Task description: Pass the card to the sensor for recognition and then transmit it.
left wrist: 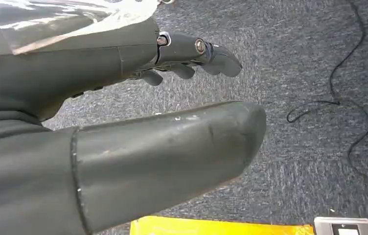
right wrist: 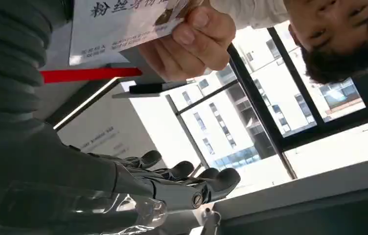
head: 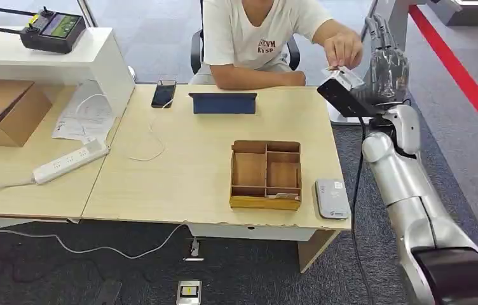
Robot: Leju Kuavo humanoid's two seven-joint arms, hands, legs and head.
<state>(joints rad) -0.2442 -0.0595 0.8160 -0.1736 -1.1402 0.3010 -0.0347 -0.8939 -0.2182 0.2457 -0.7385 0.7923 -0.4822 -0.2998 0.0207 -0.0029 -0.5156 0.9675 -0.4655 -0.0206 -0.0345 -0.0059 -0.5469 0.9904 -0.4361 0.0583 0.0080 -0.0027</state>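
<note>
Head view shows our right arm raised beside the far right corner of the surface [head: 160, 184], with the right hand [head: 386, 63] lifted toward a seated person [head: 255, 38]. That person's hand [head: 343, 47] pinches the card [head: 344, 75] just above the black camera block at our wrist. In the right wrist view the card [right wrist: 123, 24], printed with dark characters, lies between the person's thumb and fingers [right wrist: 192, 44], close to the wrist cover, while our right hand [right wrist: 172, 186] extends with its fingers [right wrist: 216, 181] straight, apart and touching nothing. We therefore read the right hand as open and empty; the card is in the person's keeping.

We judge the task to be at its handover stage. The card has not yet been read by the sensor [head: 332, 198], the small grey unit lying at the near right edge of the surface beside the wooden compartment tray [head: 266, 175]. The person is handing the card to our right hand, so taking it, the sensor reading and passing it on still remain.

Left wrist view shows the left hand [left wrist: 123, 122] hanging over grey carpet, thumb and fingers [left wrist: 206, 49] spread, holding nothing.
</note>
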